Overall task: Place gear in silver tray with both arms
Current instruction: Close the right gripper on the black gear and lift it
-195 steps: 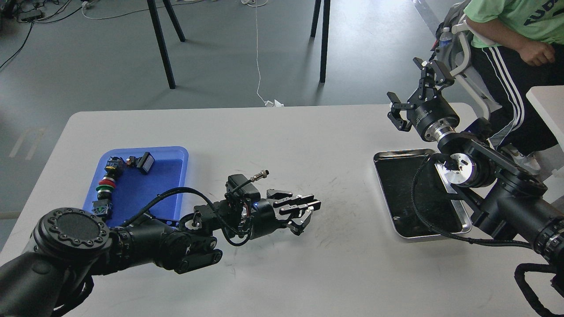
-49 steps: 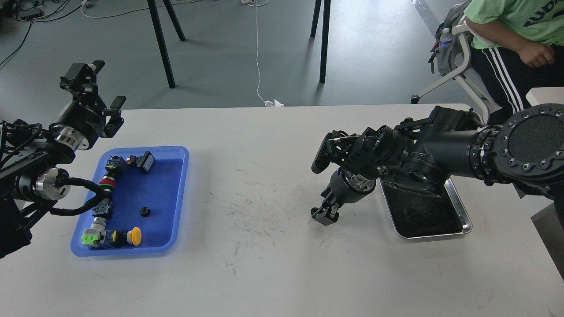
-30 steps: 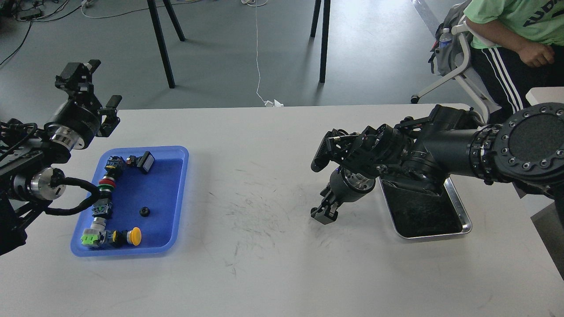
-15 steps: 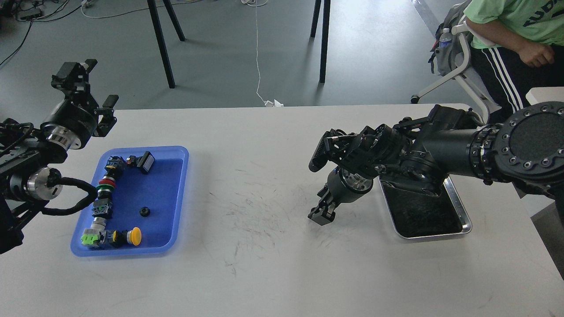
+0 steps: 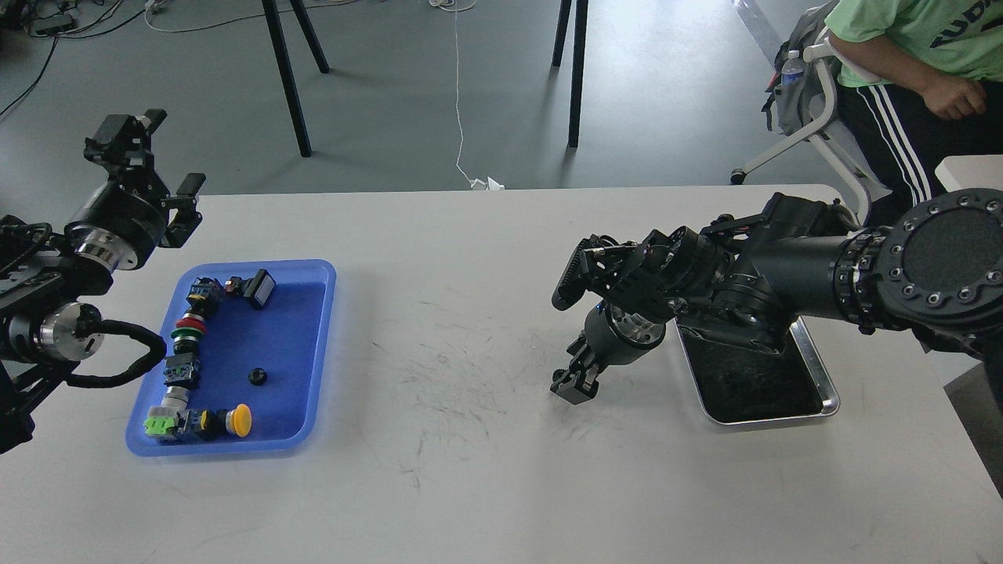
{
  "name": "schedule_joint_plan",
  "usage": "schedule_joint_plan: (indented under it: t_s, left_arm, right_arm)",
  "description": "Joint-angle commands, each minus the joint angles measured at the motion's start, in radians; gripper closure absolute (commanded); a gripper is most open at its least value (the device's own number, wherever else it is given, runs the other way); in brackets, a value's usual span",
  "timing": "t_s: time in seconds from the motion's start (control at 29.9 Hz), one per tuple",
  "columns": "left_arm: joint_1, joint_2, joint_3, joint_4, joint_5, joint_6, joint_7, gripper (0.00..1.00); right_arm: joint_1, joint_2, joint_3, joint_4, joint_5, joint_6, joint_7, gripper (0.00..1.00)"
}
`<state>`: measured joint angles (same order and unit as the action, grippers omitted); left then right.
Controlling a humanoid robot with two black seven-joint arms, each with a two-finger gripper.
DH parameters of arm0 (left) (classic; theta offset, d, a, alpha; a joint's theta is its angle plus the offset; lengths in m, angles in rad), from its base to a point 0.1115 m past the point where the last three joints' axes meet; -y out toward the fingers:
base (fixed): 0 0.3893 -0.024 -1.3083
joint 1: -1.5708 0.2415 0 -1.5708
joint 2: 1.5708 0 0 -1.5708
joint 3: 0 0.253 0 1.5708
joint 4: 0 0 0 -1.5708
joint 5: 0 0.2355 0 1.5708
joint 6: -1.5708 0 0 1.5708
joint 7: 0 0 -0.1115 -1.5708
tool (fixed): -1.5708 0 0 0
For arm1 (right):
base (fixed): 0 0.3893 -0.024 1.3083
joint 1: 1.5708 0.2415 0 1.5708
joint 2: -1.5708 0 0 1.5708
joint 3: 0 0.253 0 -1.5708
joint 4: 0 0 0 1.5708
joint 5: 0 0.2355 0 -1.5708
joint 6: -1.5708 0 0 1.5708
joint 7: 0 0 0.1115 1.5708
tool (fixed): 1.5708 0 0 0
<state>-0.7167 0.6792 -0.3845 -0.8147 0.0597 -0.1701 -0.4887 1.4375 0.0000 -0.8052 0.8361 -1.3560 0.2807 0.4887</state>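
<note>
Since a moment ago our right gripper [image 5: 573,382] has edged back toward the silver tray [image 5: 815,368], fingers apparently pinching a small gear we cannot confirm; left gripper [image 5: 145,160] spread, idle; next: carry over the rim, release.

blue tray [image 5: 313,345] | silver tray [image 5: 819,368], dark bottom | white table [image 5: 470,486] | yellow button [image 5: 241,419]
</note>
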Motion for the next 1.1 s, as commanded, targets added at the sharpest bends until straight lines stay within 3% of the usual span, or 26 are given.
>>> schedule_joint_plan:
  t_s: [0.0, 0.47, 0.64, 1.07]
  left_arm:
    - [0.000, 0.000, -0.001, 0.000, 0.000, 0.000, 0.000, 0.02]
    - [0.013, 0.011, -0.013, 0.000, -0.001, -0.014, 0.000, 0.02]
    - [0.013, 0.016, -0.013, 0.000, -0.001, -0.016, 0.000, 0.02]
    - [0.019, 0.014, -0.014, -0.001, 0.000, -0.014, 0.000, 0.02]
  right_arm:
    - [0.000, 0.000, -0.002, 0.000, -0.003, 0.000, 0.000, 0.42]
    - [-0.002, 0.000, -0.003, -0.019, -0.006, 0.000, 0.000, 0.57]
    - [-0.002, 0.000, -0.005, -0.023, -0.008, 0.000, 0.000, 0.67]
    - [-0.023, 0.000, -0.008, -0.057, -0.008, -0.001, 0.000, 0.75]
